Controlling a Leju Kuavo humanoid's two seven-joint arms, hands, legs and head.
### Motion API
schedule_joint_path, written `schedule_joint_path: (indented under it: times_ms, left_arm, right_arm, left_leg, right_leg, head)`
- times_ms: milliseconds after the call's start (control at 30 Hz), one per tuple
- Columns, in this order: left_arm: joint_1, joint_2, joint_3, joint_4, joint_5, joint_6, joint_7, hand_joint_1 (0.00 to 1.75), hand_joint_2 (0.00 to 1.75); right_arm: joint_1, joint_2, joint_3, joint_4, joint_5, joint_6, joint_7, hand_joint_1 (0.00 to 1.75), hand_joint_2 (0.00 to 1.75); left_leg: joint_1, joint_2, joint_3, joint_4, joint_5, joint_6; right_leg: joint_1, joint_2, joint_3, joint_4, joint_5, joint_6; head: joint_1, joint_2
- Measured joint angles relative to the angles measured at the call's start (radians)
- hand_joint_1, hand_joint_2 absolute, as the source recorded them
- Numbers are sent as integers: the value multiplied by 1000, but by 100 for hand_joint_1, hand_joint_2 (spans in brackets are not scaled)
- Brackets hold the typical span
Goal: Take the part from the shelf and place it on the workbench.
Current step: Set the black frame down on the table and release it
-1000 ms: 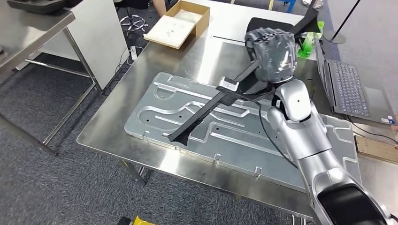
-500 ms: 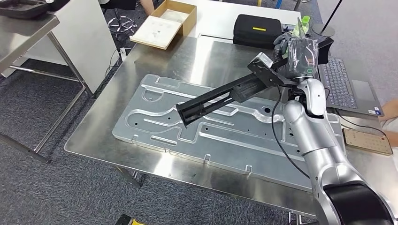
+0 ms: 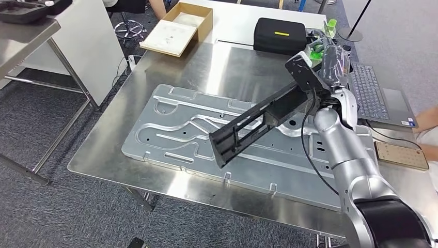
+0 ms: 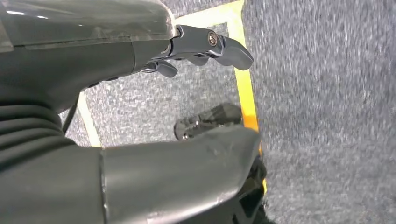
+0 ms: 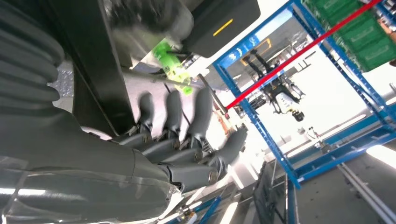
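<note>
1. At about 10 o'clock in the head view a second steel table (image 3: 31, 31) carries a dark tray (image 3: 20, 10) at its far edge.
2. At 11 o'clock an open cardboard box (image 3: 181, 28) sits on the far corner of the bench (image 3: 103, 150).
3. The middle of the bench is covered by a large pressed metal panel (image 3: 170, 129) with raised channels, lying flat.
4. The part (image 3: 258, 119), a long black channel-shaped bar, slants over that panel: its lower end hangs near the centre of the picture, above the panel, and its upper end rises toward 1 o'clock. Whether the low end touches the panel cannot be told.
5. At 12 o'clock a black case (image 3: 281, 35) with a yellow mark lies on the bench behind the part.
6. The right hand (image 3: 330, 64), at 1 o'clock, grips the upper end of the part; in the right wrist view its dark fingers (image 5: 168, 116) curl around the black bar.
7. A green object (image 3: 316, 47) stands just behind the right hand.
8. At 2 o'clock a laptop (image 3: 379, 95) lies open on the bench; at 3 o'clock a flat brown board (image 3: 402, 155) lies near the edge.
9. The left hand (image 4: 140, 116) hangs over grey carpet (image 4: 327, 116) with a yellow floor line (image 4: 245, 93); its thumb and fingers are apart, holding nothing.
</note>
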Motion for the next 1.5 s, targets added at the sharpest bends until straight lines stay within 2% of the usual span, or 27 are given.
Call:
schedule_joint_path:
  times_ms: [67,133,167,200,233,267,300,367,433,533,600,667,700,733,767,833,900,1033,1100,1167,1200,1233,1267,1333,1367,1433,1500]
  left_arm:
    - [-3,0,0,0,3,2,-4,0,0]
    - [-5,0,0,0,5,3,-5,0,0]
    - [-5,0,0,0,5,3,-5,0,0]
    - [-5,0,0,0,5,3,-6,0,0]
    - [-5,0,0,0,5,3,-6,0,0]
    - [-5,-1,0,0,5,3,-6,0,0]
    - [-5,-1,0,0,5,3,-6,0,0]
    - [-6,-1,0,0,5,3,-6,0,0]
    - [-7,-1,0,0,5,3,-6,0,0]
    - [-7,-1,0,0,5,3,-6,0,0]
    - [-8,-1,0,0,5,3,-7,0,0]
    - [-7,-1,0,0,4,3,-7,0,0]
    - [-6,-1,0,0,4,3,-7,0,0]
    - [-6,-1,0,0,4,3,-7,0,0]
    - [-5,-1,0,0,4,3,-7,0,0]
    - [-6,-1,0,0,4,3,-7,0,0]
    - [-7,-1,0,0,4,3,-7,0,0]
    - [-7,-2,0,0,4,3,-7,0,0]
    - [-10,-2,0,0,4,3,-7,0,0]
    - [-11,-2,0,0,4,3,-7,0,0]
    - [-10,-2,0,0,4,3,-7,0,0]
    - [-9,-2,0,0,4,3,-7,0,0]
    - [-9,-2,0,0,4,3,-7,0,0]
    - [-10,-3,0,0,4,3,-7,0,0]
    - [-10,-3,0,0,4,3,-7,0,0]
    - [-11,-4,0,0,4,3,-7,0,0]
    - [-11,-4,0,0,4,3,-7,0,0]
  right_arm:
    - [-3,-2,-2,4,-5,0,0,0,175]
    - [-5,-3,-3,9,-5,2,0,0,175]
    - [-4,-4,-3,12,-6,3,0,0,175]
    - [-2,-4,-3,15,-6,5,0,0,175]
    - [0,-5,-3,18,-6,8,0,0,175]
    - [0,-5,-3,20,-6,10,0,0,175]
    - [-1,-5,-3,21,-6,12,-1,0,175]
    - [-4,-5,-3,21,-6,17,-2,0,175]
    - [-6,-6,-2,22,-7,24,-2,0,175]
    - [-6,-6,1,21,-10,38,-4,0,175]
    - [-10,-6,4,23,-15,57,-4,0,175]
    - [-14,-6,8,27,-23,90,3,0,175]
    - [-15,-6,10,32,-27,104,7,0,175]
    - [-15,-6,11,36,-30,112,10,0,175]
    - [-15,-6,11,39,-31,115,12,0,175]
    - [-17,-6,11,42,-33,116,13,0,175]
    - [-20,-7,12,44,-33,116,14,0,175]
    - [-25,-10,13,46,-33,117,15,0,175]
    - [-28,-13,14,47,-33,117,15,0,175]
    - [-30,-13,15,50,-33,117,15,0,175]
    - [-29,-14,15,53,-33,117,15,0,175]
    - [-28,-14,15,56,-33,117,15,0,175]
    - [-28,-14,16,58,-33,118,15,0,175]
    - [-31,-14,16,59,-33,118,16,0,175]
    - [-32,-14,16,59,-33,118,16,0,175]
    - [-35,-14,17,59,-33,118,16,0,175]
    - [-35,-14,17,59,-33,118,16,0,175]
  left_leg:
    - [4,3,4,-9,6,11]
    - [4,4,5,-11,7,14]
    - [4,4,5,-11,6,14]
    - [5,5,5,-11,6,14]
    - [5,5,6,-10,5,14]
    - [5,5,8,-10,3,13]
    - [5,5,10,-10,2,11]
    - [2,4,11,-10,-1,3]
    - [0,5,12,-13,0,-8]
    - [1,6,12,-8,-11,-24]
    - [1,5,-23,72,-59,-27]
    - [0,5,-84,201,-116,-27]
    - [0,5,-104,242,-125,-27]
    - [1,5,-108,248,-116,-27]
    - [1,5,-95,218,-91,-26]
    - [0,3,-35,96,-32,-22]
    - [-1,2,3,15,-9,-16]
    - [-2,4,10,-3,-5,3]
    - [2,6,13,-10,0,13]
    - [2,5,13,-11,0,17]
    - [2,5,13,-10,0,17]
    - [2,5,13,-10,-1,16]
    - [2,5,14,-10,-2,15]
    - [2,5,18,-10,-5,11]
    - [0,5,18,-10,-6,7]
    - [-2,5,18,-12,-6,-1]
    - [-3,6,20,-16,-7,-12]
  right_leg:
    - [-4,-3,-22,51,-34,11]
    - [-8,-6,-76,166,-91,20]
    - [-10,-6,-103,220,-109,24]
    - [-12,-6,-119,247,-111,26]
    - [-14,-7,-117,239,-94,27]
    - [-16,-8,-95,195,-62,26]
    - [-17,-11,-63,126,-27,24]
    - [-12,-17,-9,17,9,17]
    - [-5,-16,3,-12,6,7]
    - [-8,-13,10,-24,12,-11]
    - [-11,-14,17,-33,16,-23]
    - [-6,-14,18,-32,14,-30]
    - [-4,-14,18,-31,14,-31]
    - [-3,-13,18,-29,12,-32]
    - [-2,-12,18,-26,11,-32]
    - [0,-8,16,-16,6,-27]
    - [3,-5,11,-6,1,-18]
    - [-1,-3,4,5,-8,0]
    - [-4,-4,-27,77,-53,11]
    - [-7,-6,-86,201,-109,20]
    - [-9,-6,-109,244,-120,22]
    - [-10,-7,-118,257,-114,23]
    - [-11,-7,-107,230,-90,21]
    - [-10,-10,-45,101,-24,15]
    - [-7,-11,-17,41,-3,10]
    - [0,-12,7,-12,5,2]
    - [0,-10,8,-16,6,-8]
  head:
    - [0,0]
    - [0,0]
    - [0,0]
    - [0,0]
    - [0,0]
    - [0,0]
    - [0,0]
    - [0,0]
    - [0,0]
    - [0,0]
    - [-2,0]
    - [-3,0]
    - [-3,0]
    - [-2,0]
    - [-3,0]
    - [-3,0]
    - [-2,0]
    - [-1,0]
    - [-1,0]
    - [-1,0]
    - [-1,0]
    - [-1,0]
    - [-1,0]
    - [-1,0]
    - [-1,0]
    - [-1,0]
    - [-1,0]
